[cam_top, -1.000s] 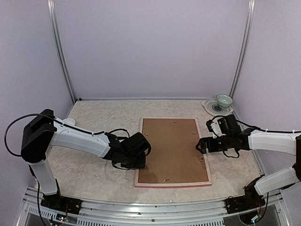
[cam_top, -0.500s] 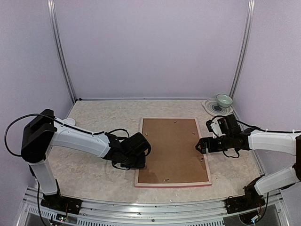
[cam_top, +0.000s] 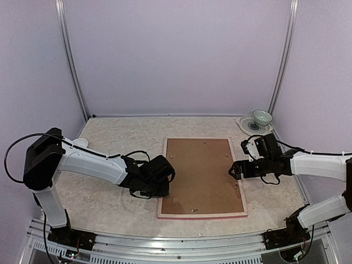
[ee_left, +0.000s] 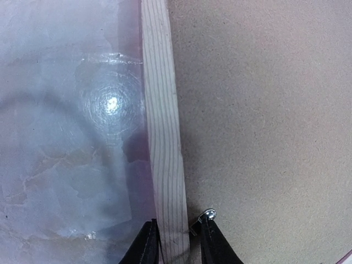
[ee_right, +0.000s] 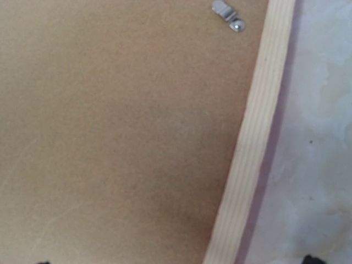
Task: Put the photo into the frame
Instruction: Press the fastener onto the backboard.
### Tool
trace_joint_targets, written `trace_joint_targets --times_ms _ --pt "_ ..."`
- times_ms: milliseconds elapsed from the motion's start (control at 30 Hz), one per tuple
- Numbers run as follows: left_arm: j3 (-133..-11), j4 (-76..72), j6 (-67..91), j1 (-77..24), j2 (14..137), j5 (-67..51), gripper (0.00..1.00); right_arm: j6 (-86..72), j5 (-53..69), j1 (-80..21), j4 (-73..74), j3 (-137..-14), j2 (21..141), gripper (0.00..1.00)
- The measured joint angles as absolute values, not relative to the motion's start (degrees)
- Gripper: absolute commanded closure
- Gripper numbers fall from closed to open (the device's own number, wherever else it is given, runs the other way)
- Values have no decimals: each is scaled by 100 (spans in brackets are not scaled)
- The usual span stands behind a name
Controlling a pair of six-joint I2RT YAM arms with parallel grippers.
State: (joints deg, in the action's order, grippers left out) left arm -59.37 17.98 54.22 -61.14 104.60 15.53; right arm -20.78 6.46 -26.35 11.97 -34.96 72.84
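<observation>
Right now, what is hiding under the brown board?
Only the brown board shows, lying inside the pale wood rails of the frame, with small metal clips at its edges. Anything beneath is covered, so I cannot tell if the photo is there.

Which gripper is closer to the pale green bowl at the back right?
Right. The right gripper is at the right rail of the pink-edged wooden frame, on the pale green bowl's side; the left gripper straddles its left rail, across the frame.
</observation>
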Motion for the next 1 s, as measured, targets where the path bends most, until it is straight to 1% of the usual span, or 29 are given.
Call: trace_joint_targets --times_ms 500,733,767,900,967,1000 --pt "-5819 1704 5465 -6106 10377 1557 83 -2078 644 -2635 1164 -3496 7284 1" --pt "-5787 1673 5505 -6106 10357 1577 84 -2075 644 -2635 1164 -3496 7284 1" --pt "-5780 1667 5509 -6106 10355 1581 81 -2075 644 -2635 1164 -3496 7284 1" --pt "-5752 1636 5509 -6106 10335 1616 63 -2073 644 -2635 1162 -3496 7284 1" --pt "-5743 1686 5513 -6106 10324 1688 58 -2071 644 -2635 1164 -3496 7284 1" --pt "-5743 1747 5489 -6108 10298 1747 56 -2069 644 -2635 1164 -3496 7284 1"
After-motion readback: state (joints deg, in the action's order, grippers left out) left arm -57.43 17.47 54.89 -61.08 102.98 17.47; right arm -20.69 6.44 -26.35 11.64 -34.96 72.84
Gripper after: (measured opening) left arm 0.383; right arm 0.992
